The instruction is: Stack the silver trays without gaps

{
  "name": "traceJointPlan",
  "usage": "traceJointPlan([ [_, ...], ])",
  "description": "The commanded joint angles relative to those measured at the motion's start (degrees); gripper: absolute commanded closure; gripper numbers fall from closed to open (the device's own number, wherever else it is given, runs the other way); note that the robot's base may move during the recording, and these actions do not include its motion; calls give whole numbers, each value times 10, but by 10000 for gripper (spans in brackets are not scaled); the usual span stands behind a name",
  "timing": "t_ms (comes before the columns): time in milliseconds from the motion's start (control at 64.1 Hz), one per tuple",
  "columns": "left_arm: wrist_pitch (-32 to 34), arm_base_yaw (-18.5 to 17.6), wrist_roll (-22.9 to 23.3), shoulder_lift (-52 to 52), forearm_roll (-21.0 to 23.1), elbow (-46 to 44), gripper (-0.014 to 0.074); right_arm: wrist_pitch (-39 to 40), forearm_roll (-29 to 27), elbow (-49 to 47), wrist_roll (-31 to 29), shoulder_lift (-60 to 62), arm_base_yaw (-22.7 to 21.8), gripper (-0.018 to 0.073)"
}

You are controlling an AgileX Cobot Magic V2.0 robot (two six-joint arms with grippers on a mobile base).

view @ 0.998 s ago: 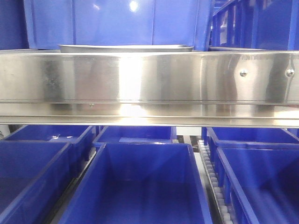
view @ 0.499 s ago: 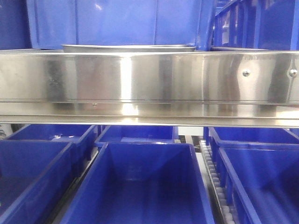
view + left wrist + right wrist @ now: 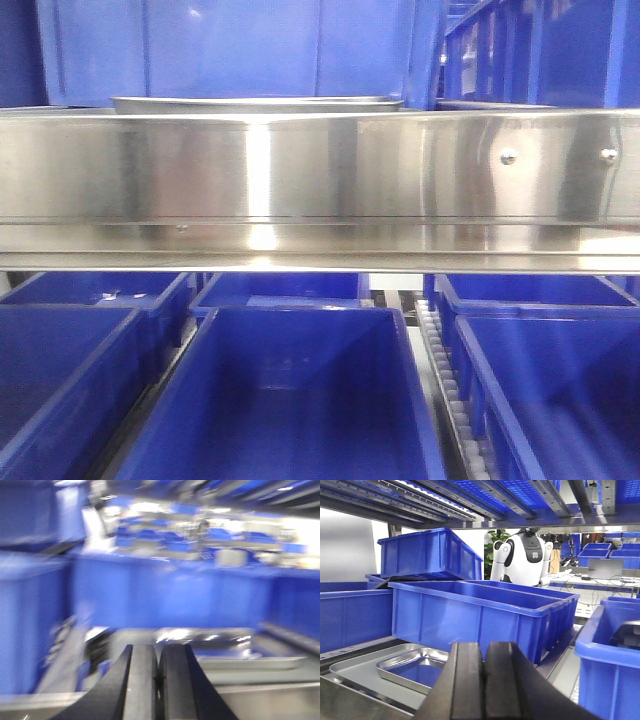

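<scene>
Fingers of the right gripper (image 3: 484, 680) press together on nothing; the left gripper (image 3: 158, 680) is likewise closed and empty, its view blurred. Ahead and left of the right jaws, a small shiny silver tray (image 3: 412, 669) with a rolled rim lies inside a larger matte silver tray (image 3: 355, 672). A blue bin (image 3: 480, 615) stands just behind them, its wall close to their far edge.

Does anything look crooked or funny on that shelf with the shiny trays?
Yes. In the right wrist view a small silver tray lies inside a larger flat tray, set square with it, their edges about parallel. Behind them, one blue bin sits tilted on another.
</scene>
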State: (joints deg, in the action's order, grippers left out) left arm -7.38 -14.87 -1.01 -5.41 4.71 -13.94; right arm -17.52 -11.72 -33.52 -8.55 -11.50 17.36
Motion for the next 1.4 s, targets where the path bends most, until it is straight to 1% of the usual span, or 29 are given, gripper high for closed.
traceJointPlan([
  [0,11,44,-4,27,10,40,608,14,6,0,-4,3,0,638],
  [94,11,86,-4,54,11,76,608,14,6,0,-4,3,0,638],
  [140,11,101,-4,54,11,92,608,14,6,0,-4,3,0,638],
  [234,22,113,-4,54,11,120,608,14,6,0,-4,3,0,638],
  [312,29,112,-4,54,11,137,608,14,6,0,-4,3,0,638],
  [437,28,112,-3,54,9,139,608,14,6,0,-4,3,0,638],
  [562,25,108,-3,54,-21,139,608,14,6,0,-4,3,0,638],
  [686,27,89,-1,54,-47,139,608,14,6,0,-4,3,0,638],
  [764,27,75,20,54,-63,139,608,14,6,0,-4,3,0,638],
  [842,28,62,60,54,-90,139,608,14,6,0,-4,3,0,638],
  [952,28,58,66,54,-94,139,608,14,6,0,-4,3,0,638],
  [1076,33,58,66,54,-110,139,608,14,6,0,-4,3,0,638],
  [1388,33,58,66,54,-110,139,608,14,6,0,-4,3,0,638],
])
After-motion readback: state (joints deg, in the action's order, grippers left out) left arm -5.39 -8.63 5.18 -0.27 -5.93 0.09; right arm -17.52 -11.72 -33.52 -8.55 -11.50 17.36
